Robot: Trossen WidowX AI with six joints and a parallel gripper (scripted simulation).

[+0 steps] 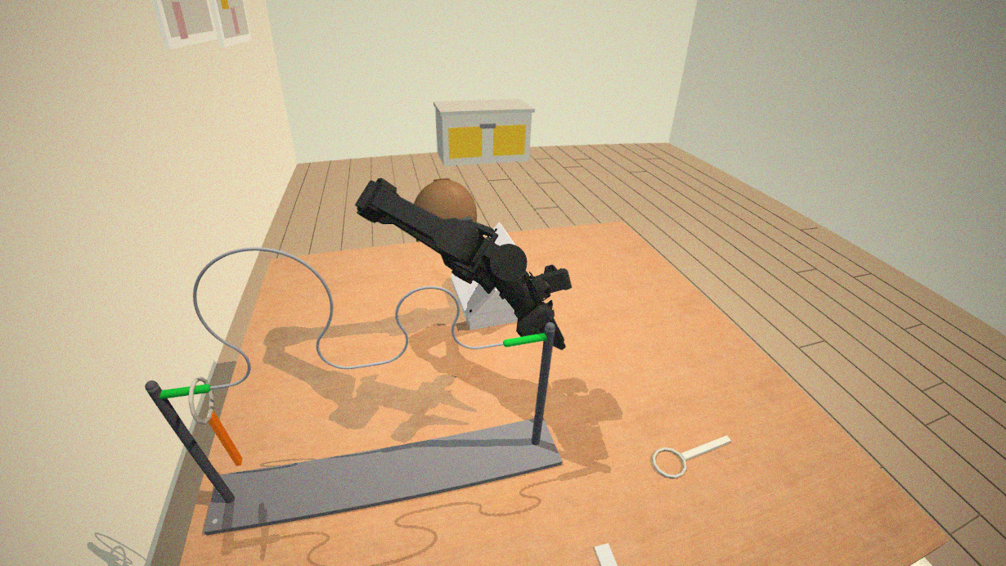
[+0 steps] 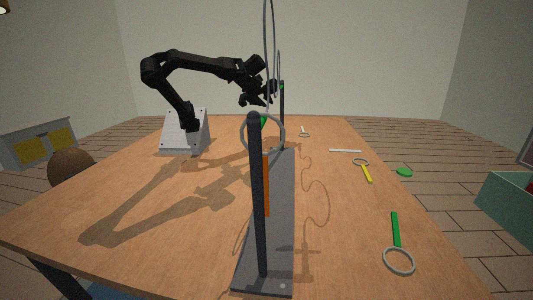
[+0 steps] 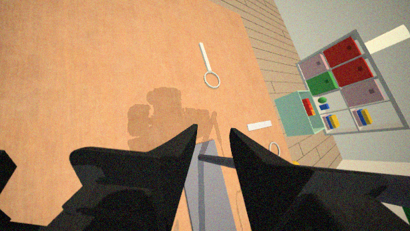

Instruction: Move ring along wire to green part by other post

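The grey ring [image 1: 190, 401] [image 2: 283, 133] hangs around the green part [image 1: 176, 392] [image 2: 263, 121] beside the left post [image 1: 190, 444]. Its orange handle [image 1: 226, 439] [image 2: 266, 186] hangs down at a slant in the top view. My gripper [image 1: 558, 338] [image 2: 268, 103] [image 3: 214, 129] is partly open and empty. It is far from the ring, behind the top of the right post [image 1: 542, 393] [image 3: 217, 160] in the top view. The other green part [image 1: 523, 339] [image 2: 281, 86] adjoins that post. The frames do not show whether the gripper touches them.
The curvy grey wire [image 1: 254, 249] [image 2: 264, 37] spans between the green parts above the base plate [image 1: 379, 471] [image 3: 217, 200]. A white-handled ring [image 1: 707, 449] [image 3: 204, 57], a white bar [image 2: 345, 150], a yellow-handled ring [image 2: 366, 174] and a green-handled ring [image 2: 396, 229] lie on the table.
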